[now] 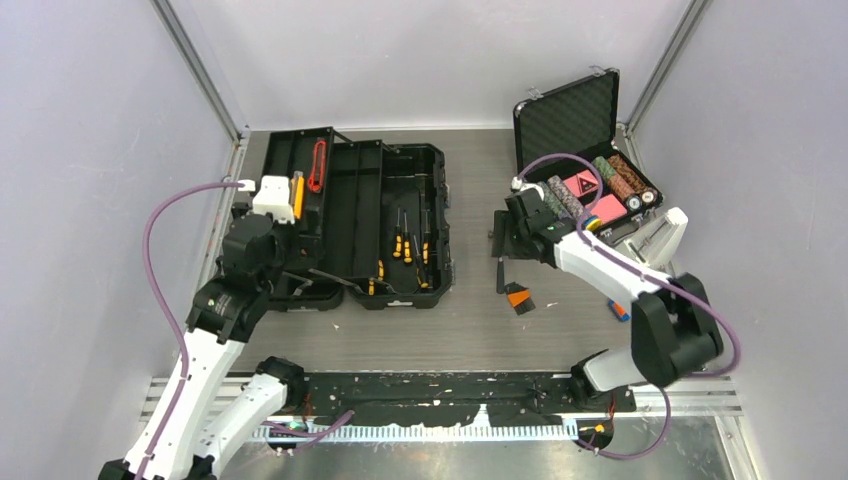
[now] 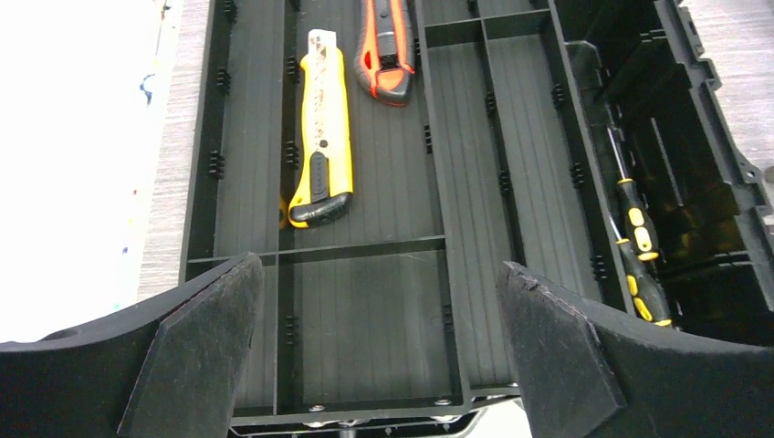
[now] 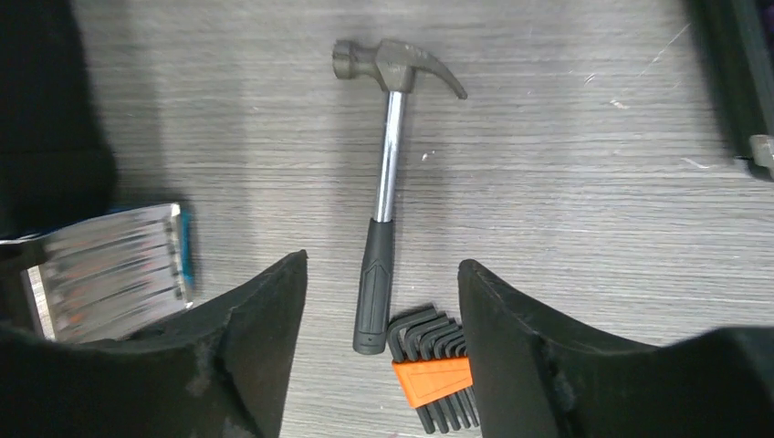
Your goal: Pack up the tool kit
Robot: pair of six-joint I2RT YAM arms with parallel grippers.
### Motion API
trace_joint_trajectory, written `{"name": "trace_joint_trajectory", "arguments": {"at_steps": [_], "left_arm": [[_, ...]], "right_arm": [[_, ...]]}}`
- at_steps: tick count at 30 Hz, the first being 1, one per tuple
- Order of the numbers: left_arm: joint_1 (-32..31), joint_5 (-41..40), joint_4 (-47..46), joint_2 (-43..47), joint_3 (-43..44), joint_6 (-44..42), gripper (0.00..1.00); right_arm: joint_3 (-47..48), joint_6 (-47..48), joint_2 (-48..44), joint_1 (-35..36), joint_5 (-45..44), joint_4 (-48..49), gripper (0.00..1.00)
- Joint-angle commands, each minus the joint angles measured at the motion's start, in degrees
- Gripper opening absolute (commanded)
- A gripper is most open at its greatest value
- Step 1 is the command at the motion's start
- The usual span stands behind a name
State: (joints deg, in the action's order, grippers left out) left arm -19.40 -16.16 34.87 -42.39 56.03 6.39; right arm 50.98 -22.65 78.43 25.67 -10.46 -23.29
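**Left gripper** [image 2: 379,266]: the fingers [image 2: 201,356] are fully released, spread wide with nothing between them. They hang over the near end of a shallow ribbed tray in the left half of the opened toolbox [image 1: 443,230]. Beyond the fingertips, a yellow utility knife [image 2: 321,137] lies lengthwise in one channel of the tray. A red-and-black utility knife [image 2: 388,50] lies in the same channel, to its right. Neither knife touches the fingers. In the deeper half of the box to the right lie screwdrivers with yellow-and-black handles [image 2: 639,255].

**Right gripper** [image 3: 381,269]: the fingers [image 3: 265,347] are parted and grasp nothing. The black grip of a claw hammer [image 3: 391,137] lies on the table [image 3: 593,182] between them, with a gap on each side. The hammer head points away from the wrist. A set of hex keys in an orange holder [image 3: 434,374] lies just beside the butt of the handle, on the table below the right-hand finger. A flat silvery item with a blue edge [image 3: 109,274] lies on the table to the left of the fingers; what it is cannot be told.

**Task item:** the toolbox sits open at the left rear of the table. An open black case of poker chips [image 1: 575,120] stands at the right rear, well apart from it.
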Motion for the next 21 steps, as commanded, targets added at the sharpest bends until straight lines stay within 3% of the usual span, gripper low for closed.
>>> {"name": "trace_joint_trajectory", "arguments": {"at_steps": [1, 7, 17, 21], "left_arm": [[0.0, -5.1, -11.2, 3.8, -4.1, -2.2, 1.0], [0.0, -5.5, -12.1, 5.7, -5.9, -2.3, 1.0], [0.0, -4.3, -12.5, 7.0, -6.7, -2.6, 1.0], [0.0, -0.7, -12.9, 6.9, -6.8, -1.7, 1.0]], "right_arm": [[5.5, -0.4, 7.4, -0.4, 2.1, -0.1, 0.61], [9.6, -0.9, 17.8, -0.6, 2.0, 2.1, 0.41], [10.7, -2.0, 25.2, -0.8, -0.5, 3.4, 0.34], [11.4, -1.9, 26.8, -0.8, -0.9, 4.1, 0.24]]}}
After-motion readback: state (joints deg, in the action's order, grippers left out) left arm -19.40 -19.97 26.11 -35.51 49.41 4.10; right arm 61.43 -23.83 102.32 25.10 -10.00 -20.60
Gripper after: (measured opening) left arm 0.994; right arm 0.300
